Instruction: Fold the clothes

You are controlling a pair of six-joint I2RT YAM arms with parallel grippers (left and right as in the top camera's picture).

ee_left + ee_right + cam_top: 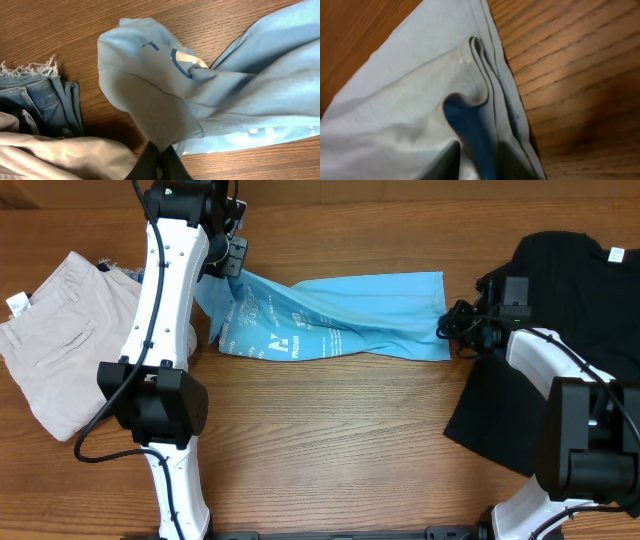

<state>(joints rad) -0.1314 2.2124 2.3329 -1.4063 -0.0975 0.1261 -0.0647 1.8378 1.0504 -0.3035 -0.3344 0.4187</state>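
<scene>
The light blue T-shirt [330,315] with white lettering lies stretched across the table's middle. My left gripper [235,268] is shut on its left end, near the collar; in the left wrist view the cloth [165,85] bunches above the closed fingers [161,160]. My right gripper [452,322] is partly open at the shirt's right edge; the right wrist view shows the folded hem [480,100] between the fingers [480,160]. The black T-shirt [560,290] with a white neck label [614,254] lies at the right, partly under my right arm.
Beige trousers [55,330] lie at the left, with frayed blue denim [37,95] beside them. The right arm [560,380] rests over the black cloth. Bare wood [330,440] spans the front of the table.
</scene>
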